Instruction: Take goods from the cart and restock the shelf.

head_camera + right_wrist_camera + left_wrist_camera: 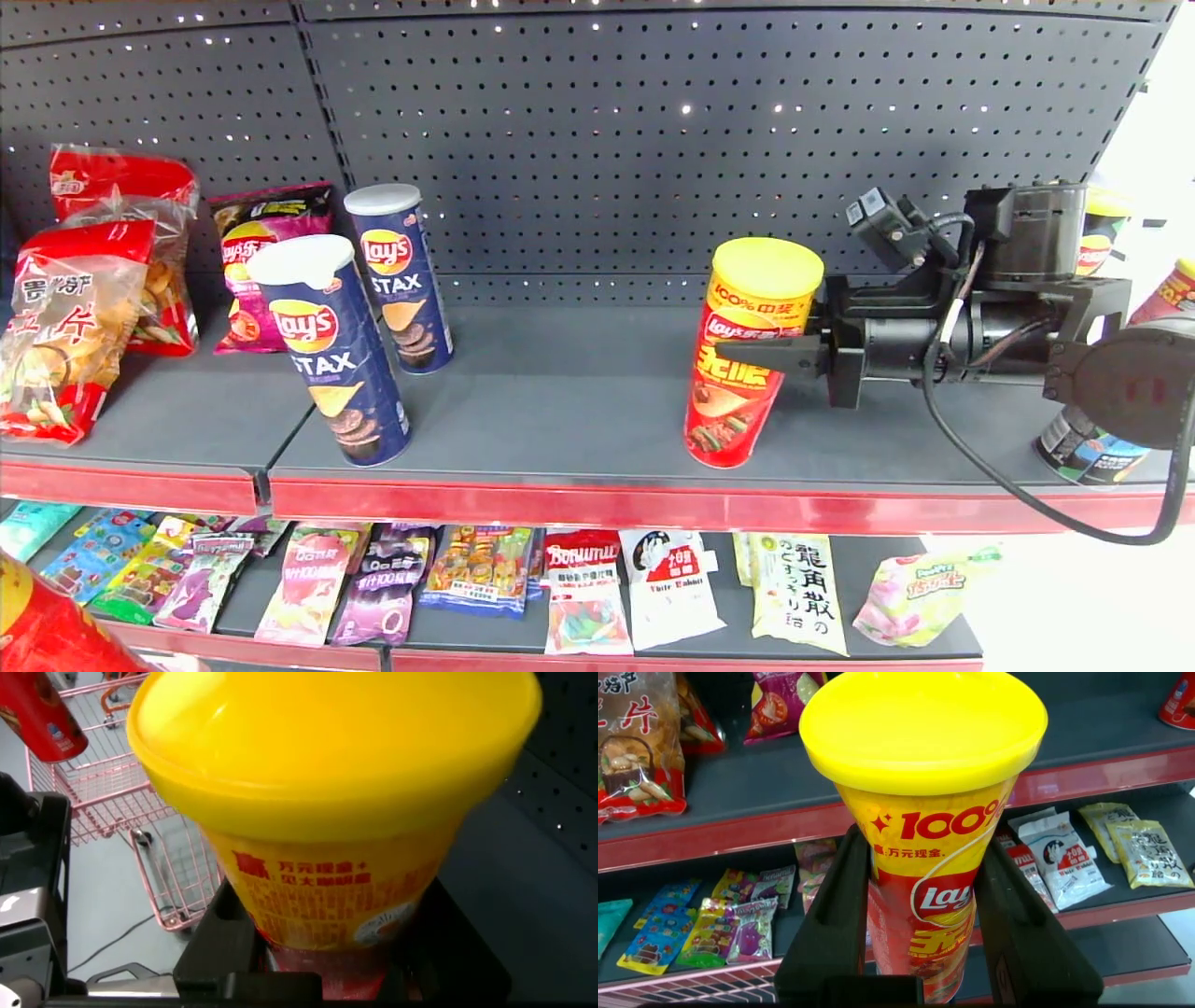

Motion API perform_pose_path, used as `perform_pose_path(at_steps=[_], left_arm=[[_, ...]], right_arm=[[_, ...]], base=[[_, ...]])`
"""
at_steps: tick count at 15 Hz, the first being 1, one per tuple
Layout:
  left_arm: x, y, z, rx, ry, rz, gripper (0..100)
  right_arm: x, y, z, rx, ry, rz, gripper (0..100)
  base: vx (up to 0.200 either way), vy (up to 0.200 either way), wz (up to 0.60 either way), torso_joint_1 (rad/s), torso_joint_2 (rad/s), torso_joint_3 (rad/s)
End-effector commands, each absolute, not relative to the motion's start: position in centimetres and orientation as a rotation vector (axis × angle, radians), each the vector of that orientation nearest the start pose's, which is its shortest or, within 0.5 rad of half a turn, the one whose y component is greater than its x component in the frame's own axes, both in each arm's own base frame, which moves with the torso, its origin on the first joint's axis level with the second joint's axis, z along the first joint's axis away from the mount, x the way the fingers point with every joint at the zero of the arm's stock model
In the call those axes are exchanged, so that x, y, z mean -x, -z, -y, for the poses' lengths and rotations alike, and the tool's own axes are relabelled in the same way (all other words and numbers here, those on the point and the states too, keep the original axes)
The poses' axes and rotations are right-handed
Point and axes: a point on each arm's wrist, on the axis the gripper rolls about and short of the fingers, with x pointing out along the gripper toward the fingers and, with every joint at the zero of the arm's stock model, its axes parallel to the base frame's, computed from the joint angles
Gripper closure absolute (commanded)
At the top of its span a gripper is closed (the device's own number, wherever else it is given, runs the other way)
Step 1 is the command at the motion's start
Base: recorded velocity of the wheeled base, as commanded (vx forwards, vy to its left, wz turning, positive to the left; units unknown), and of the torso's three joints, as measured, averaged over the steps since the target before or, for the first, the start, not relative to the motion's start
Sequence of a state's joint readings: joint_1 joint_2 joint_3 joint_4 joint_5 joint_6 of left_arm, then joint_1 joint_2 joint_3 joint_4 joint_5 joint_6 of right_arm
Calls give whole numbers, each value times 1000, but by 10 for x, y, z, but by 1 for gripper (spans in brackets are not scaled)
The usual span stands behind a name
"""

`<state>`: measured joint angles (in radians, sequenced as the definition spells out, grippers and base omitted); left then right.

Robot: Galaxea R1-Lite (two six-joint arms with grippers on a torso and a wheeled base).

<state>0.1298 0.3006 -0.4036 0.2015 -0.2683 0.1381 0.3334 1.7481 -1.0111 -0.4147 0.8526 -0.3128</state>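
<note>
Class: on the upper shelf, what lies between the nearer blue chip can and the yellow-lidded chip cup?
Head view: only bare grey shelf lies between the nearer blue chip can and the yellow-lidded chip cup.

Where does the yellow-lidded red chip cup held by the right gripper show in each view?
Head view: yellow-lidded red chip cup, right of centre on the dark upper shelf, in the right gripper.
Right wrist view: the cup, close in front.
Left wrist view: the left gripper holds a second yellow-lidded cup; a red base on the shelf behind may be ours, cannot tell.
Landmark: the shelf's red edge.
</note>
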Motion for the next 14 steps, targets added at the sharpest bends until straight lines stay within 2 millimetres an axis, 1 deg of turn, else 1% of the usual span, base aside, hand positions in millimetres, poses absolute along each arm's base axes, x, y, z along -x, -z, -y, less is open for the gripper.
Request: perform_pose_path(at_steps=[1,10,14], left_arm=[[18,-172,8,-118,145,-90,100],[18,-170,8,-117,148,-91,100],[19,-170,9,-118,151,-88,100]], right_arm=[[-297,-204,-123,182,-1221,-148,100],[-291,-204,-131,171,-1274,-151,100],[-292,-202,-131,171,-1270,-156,100]], base=[[0,0,0,0,0,0],[0,0,0,0,0,0],[0,0,0,0,0,0]])
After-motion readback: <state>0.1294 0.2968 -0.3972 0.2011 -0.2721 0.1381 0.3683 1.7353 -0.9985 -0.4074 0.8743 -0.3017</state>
